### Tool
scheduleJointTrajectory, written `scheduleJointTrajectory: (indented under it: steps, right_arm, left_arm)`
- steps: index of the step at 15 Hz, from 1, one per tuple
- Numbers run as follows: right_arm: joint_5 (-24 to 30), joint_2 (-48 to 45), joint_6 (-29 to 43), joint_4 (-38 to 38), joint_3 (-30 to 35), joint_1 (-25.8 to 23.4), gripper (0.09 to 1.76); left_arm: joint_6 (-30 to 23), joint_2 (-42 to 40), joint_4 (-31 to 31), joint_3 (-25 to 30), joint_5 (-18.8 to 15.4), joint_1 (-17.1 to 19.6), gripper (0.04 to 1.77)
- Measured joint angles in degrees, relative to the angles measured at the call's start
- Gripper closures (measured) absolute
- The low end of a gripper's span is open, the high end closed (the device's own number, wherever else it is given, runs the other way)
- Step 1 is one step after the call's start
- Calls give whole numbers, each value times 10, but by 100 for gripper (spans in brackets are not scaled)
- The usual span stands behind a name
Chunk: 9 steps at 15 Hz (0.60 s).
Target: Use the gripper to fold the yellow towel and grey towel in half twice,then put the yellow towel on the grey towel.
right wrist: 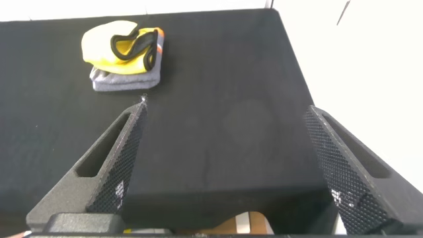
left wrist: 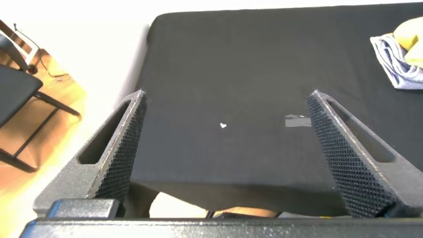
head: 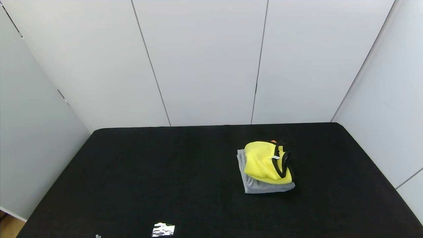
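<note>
The yellow towel (head: 266, 162), folded small with its black trim and white tag showing, lies on top of the folded grey towel (head: 261, 187) on the right half of the black table (head: 165, 172). An orange bit of the grey towel peeks out at the far side. Both grippers hang back past the table's near edge and are out of the head view. My left gripper (left wrist: 226, 112) is open, back past the table's near edge, with the towel stack (left wrist: 403, 53) far off. My right gripper (right wrist: 225, 116) is open too, and the yellow towel (right wrist: 122, 45) on the grey towel (right wrist: 125, 79) lies well beyond it.
A silvery scrap (head: 163, 229) and a tiny white fleck (head: 97, 236) lie near the table's front edge. White panel walls stand behind and at both sides. A dark chair (left wrist: 20, 99) stands on the wooden floor off the table's left side.
</note>
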Motion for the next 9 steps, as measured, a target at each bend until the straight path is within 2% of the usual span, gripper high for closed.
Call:
scheduleJointTrajectory:
  steps: [2, 5, 7, 9]
  right_arm:
    - [-8, -10, 0, -3, 7, 0, 14]
    - [-11, -15, -2, -23, 14, 0, 14]
    - [-12, -16, -2, -81, 32, 0, 14]
    - [-13, -16, -2, -163, 70, 0, 14]
  left_arm:
    - [2, -27, -23, 26, -24, 7, 9]
    - [4, -74, -102, 85, -80, 10, 9]
    - [3, -104, -153, 150, -87, 10, 9]
    - [-6, -121, -224, 219, -76, 11, 9]
